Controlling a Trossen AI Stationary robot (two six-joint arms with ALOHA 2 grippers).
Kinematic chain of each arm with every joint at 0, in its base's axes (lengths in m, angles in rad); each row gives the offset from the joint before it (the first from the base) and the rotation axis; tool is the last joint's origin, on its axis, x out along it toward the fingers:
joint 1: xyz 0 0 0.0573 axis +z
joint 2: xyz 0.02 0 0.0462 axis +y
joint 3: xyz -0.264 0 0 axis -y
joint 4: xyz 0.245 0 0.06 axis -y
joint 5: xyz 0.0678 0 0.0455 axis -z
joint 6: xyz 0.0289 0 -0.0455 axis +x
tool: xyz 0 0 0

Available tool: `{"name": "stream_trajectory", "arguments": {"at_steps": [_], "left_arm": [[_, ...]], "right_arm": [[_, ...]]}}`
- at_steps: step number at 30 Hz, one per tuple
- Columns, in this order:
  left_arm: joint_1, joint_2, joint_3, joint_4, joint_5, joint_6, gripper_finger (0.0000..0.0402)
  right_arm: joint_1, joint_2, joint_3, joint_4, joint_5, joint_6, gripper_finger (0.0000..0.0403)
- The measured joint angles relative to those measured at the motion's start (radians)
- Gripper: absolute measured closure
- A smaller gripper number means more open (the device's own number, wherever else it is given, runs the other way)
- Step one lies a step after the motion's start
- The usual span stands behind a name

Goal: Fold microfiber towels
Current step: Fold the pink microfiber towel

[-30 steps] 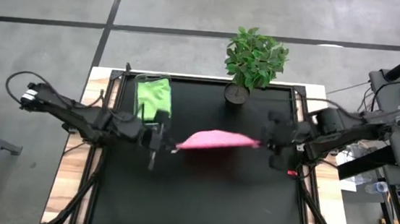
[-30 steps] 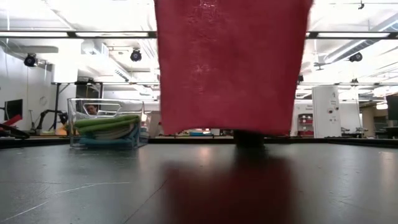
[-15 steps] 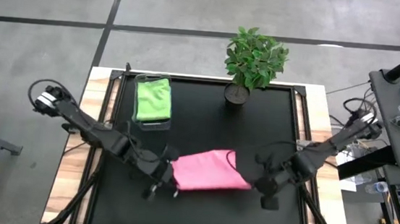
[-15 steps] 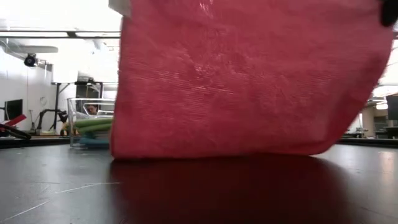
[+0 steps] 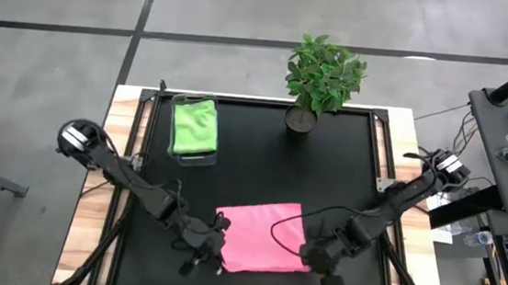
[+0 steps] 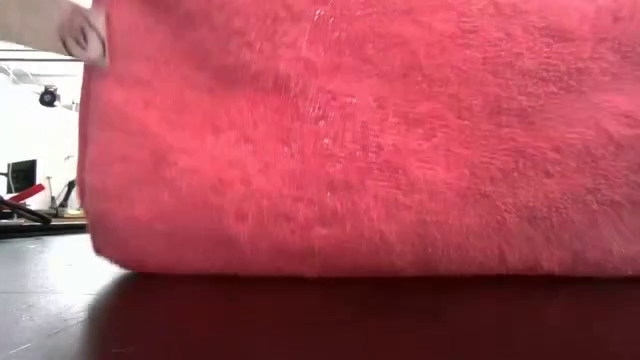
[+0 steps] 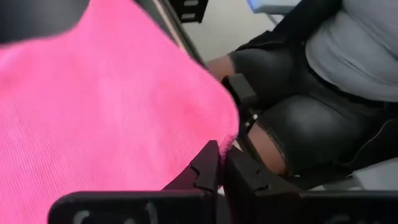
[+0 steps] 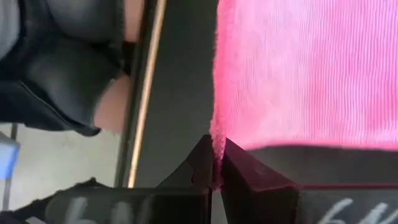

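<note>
A pink microfiber towel (image 5: 264, 238) is spread out near the table's near edge and fills the low view (image 6: 350, 140). Its lower edge (image 6: 330, 270) rests on the black table top. My left gripper (image 5: 213, 252) is shut on its near left corner. My right gripper (image 5: 312, 256) is shut on its near right corner. A lime green towel (image 5: 195, 124) lies folded in a clear bin at the far left. My left gripper pinches the pink towel's near left corner (image 7: 225, 135) between its two fingers, coming slanting down from the table's left. The cloth runs away from the fingers toward the table's middle. How many layers it has, I cannot tell. My right gripper pinches the towel's near right corner (image 8: 216, 138) between its two fingers, right at the side edge, slanting down from the table's right. The towel spreads away from the fingers, and its far part lies on the table.
The clear bin (image 5: 199, 158) stands at the far left. A potted plant (image 5: 323, 75) stands at the far middle. A person in dark trousers (image 7: 298, 124) sits just beyond the table's near edge. The black table (image 5: 261, 162) lies bare between towel and plant.
Both grippers have come down and toward the table's near edge, still shut on the pink towel. The towel hung from them above the middle of the table. Now its lower part has touched down and it is drawn out over the near part of the table.
</note>
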Motion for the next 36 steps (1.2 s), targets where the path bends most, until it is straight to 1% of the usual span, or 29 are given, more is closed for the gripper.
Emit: {"name": "stream_trajectory", "arguments": {"at_steps": [3,6,8,13,18,26,33,36], "left_arm": [[0.013,0.017,-0.026,-0.005,0.0,-0.076,0.0401],[0.031,0.03,-0.047,-0.04,-0.004,-0.144,0.0401],[0.038,0.03,-0.048,-0.087,-0.017,-0.148,0.0401],[0.07,0.026,-0.048,-0.209,-0.121,-0.149,0.0401],[0.113,0.025,-0.05,-0.32,-0.177,-0.149,0.0401],[0.16,0.024,-0.077,-0.322,-0.184,-0.149,0.0401],[0.186,0.024,-0.091,-0.323,-0.186,-0.17,0.0402],[0.198,0.024,-0.092,-0.324,-0.195,-0.194,0.0402]], "right_arm": [[-0.028,-0.003,0.003,0.002,-0.001,-0.034,0.0394],[-0.068,-0.004,0.001,-0.03,0.041,-0.064,0.0394],[-0.099,-0.007,0.001,-0.068,0.068,-0.084,0.0394],[-0.183,0.002,-0.001,-0.137,0.127,-0.132,0.0394],[-0.257,0.001,-0.021,-0.152,0.154,-0.154,0.0394],[-0.313,0.038,-0.046,-0.151,0.206,-0.159,0.0394],[-0.321,0.088,-0.049,-0.148,0.285,-0.202,0.0394],[-0.326,0.097,-0.049,-0.146,0.294,-0.213,0.0394]]}}
